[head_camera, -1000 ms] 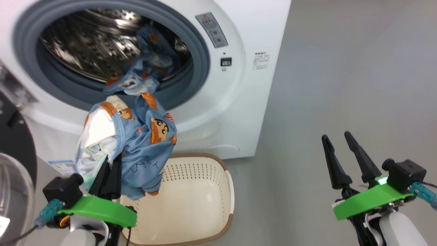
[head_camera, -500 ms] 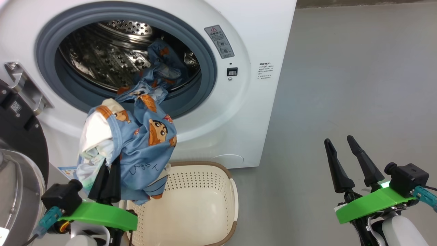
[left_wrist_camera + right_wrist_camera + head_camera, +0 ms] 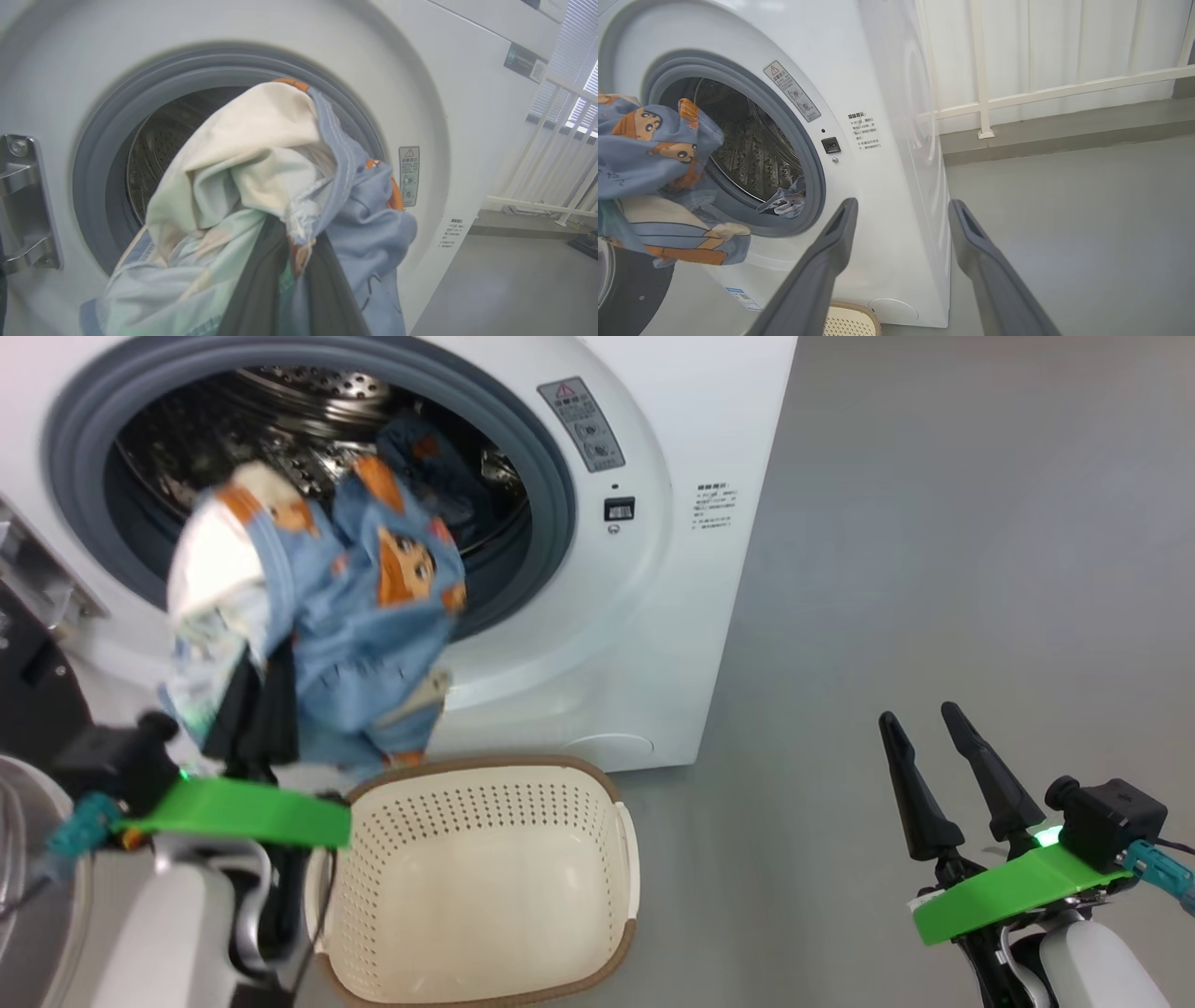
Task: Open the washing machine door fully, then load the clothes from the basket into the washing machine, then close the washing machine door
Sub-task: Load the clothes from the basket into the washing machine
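basket (image 3: 485, 763) sitting empty nearest me | right gripper (image 3: 919, 713) idling, fingers spread, gripping nothing | left gripper (image 3: 254, 695) pinching clothes (image 3: 373, 607) at washing machine (image 3: 653, 616) mouth | one garment (image 3: 420, 453) lying in drum (image 3: 280, 420) | door (image 3: 33, 700) hanging open | I'm judging: releasing this bundle inside, then closing door

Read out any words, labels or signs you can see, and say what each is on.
Nothing reads clearly enough to quote.
Grey sticker, washer front: red warning triangle, print too small.
Text block beside it: too small.
Handwriting on the clothes: blurred, cut off.
Blue label, washer's base: too small.
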### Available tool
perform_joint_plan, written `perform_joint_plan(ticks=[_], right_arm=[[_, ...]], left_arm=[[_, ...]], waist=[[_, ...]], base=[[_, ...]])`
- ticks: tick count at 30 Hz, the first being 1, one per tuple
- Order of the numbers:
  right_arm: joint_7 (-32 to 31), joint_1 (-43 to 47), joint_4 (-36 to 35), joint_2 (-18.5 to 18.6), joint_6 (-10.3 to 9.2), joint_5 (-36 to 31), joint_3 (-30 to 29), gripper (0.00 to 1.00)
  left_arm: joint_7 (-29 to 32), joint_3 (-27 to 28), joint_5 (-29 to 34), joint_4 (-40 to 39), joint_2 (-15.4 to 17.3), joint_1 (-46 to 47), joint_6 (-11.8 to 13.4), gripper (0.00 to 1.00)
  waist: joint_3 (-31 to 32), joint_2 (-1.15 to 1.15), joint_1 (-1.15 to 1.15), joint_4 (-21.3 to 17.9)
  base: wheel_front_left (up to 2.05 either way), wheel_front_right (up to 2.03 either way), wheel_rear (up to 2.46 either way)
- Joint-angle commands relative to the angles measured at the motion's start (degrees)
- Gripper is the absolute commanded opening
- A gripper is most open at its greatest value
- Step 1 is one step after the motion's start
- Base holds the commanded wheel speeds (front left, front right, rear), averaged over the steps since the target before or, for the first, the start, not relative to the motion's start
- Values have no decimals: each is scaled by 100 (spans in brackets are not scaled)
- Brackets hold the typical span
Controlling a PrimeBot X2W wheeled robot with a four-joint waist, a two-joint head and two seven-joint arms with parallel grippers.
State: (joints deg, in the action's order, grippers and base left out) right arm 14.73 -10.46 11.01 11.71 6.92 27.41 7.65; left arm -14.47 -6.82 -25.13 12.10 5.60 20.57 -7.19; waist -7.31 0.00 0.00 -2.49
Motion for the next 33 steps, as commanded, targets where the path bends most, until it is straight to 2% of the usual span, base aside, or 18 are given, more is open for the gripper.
perform_joint_plan(ticks=[1, 9, 25, 33], right_arm=[[27, -164, -183, 25, 57, 11, 135, 100], [27, -359, -257, -89, 57, -54, 151, 100], [27, -992, -475, -421, 57, -237, 231, 100], [27, -1119, -549, -594, 57, -261, 255, 100]], left_arm=[[-52, 293, 49, -123, 171, 452, -19, 0], [-52, 515, 97, 493, 267, 1269, -25, 0], [-52, 111, 142, 3263, 880, 3838, -29, 0], [-52, 63, 371, 4027, 1240, 4996, -29, 0]], waist=[[-229, 0, 0, -130], [-899, 0, 0, -414], [-2535, 0, 0, -1084], [-3129, 0, 0, -1516]], base=[[0, 0, 0], [0, 0, 0], [0, 0, 0], [0, 0, 0]])
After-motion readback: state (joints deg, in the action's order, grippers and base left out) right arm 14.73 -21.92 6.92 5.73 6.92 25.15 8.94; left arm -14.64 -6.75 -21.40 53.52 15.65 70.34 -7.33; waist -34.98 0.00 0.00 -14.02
